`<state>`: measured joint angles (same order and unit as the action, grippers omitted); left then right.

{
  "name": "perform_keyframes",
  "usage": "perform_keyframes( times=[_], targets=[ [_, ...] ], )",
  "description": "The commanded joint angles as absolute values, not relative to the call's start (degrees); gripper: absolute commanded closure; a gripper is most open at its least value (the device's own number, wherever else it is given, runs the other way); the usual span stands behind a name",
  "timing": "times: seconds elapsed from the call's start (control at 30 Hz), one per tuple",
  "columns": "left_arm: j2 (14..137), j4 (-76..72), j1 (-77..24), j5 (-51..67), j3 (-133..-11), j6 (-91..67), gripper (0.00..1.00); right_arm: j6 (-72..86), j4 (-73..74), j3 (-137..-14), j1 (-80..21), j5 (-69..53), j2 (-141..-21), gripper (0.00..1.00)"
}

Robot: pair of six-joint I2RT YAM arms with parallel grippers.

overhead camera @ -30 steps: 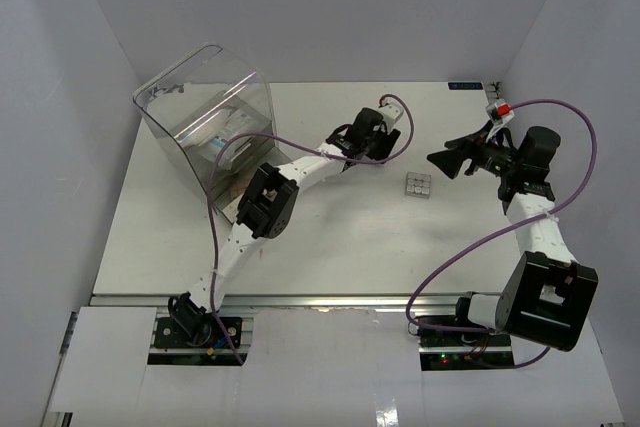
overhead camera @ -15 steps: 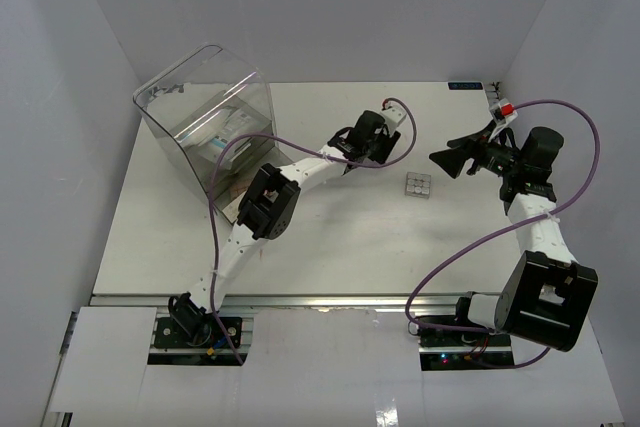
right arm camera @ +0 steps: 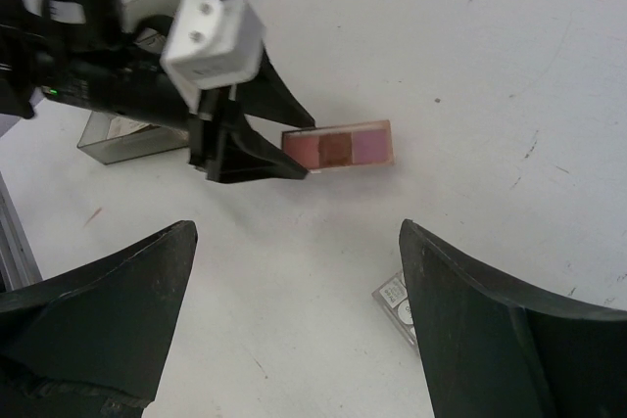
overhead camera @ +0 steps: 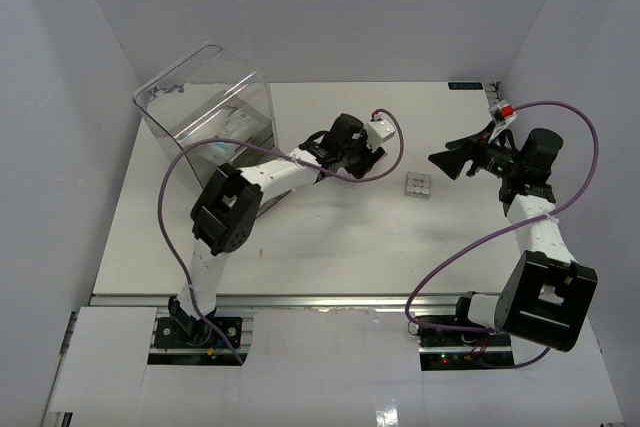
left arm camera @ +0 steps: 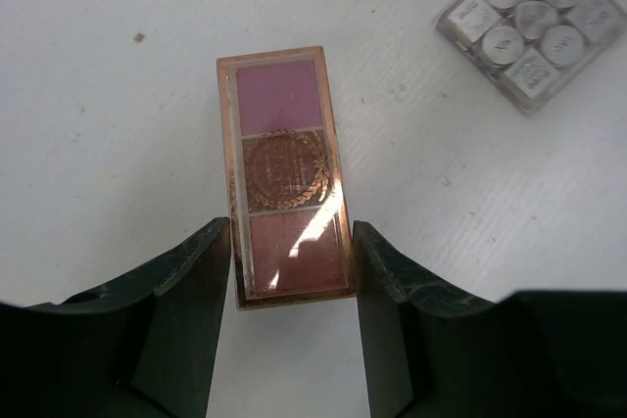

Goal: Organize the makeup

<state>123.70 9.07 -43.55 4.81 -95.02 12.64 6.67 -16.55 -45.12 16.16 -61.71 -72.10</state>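
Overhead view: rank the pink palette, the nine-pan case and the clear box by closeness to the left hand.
1. pink palette, between the fingers of the left hand.
2. nine-pan case, a little to its right.
3. clear box, far off at the rear left.

Two arms: white links, black joints.
Left arm (overhead camera: 275,169) and right arm (overhead camera: 540,232): white tubes, boxy black joint housings. A purple cable (overhead camera: 165,185) loops along each. Left gripper (left arm camera: 292,232) fingers (left arm camera: 186,301) matte black, wedge-shaped. White square camera block (right arm camera: 211,31) with two dark holes at its wrist.
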Motion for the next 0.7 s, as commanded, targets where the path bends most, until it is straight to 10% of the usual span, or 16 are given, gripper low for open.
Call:
perform_keyframes(
  times=[0.0,0.67],
  targets=[
    [107.7,7.4,-42.6,8.2,-84.2,19.1,0.88,7.7,-19.5,-44.7,16.5,-63.1,-71.3,0.1],
    [72.4,17.2,-31.2,-5.3,-57.2,-21.4,1.0,9.4,-21.0,-44.2,16.5,-63.6,-71.5,0.1]
  ],
)
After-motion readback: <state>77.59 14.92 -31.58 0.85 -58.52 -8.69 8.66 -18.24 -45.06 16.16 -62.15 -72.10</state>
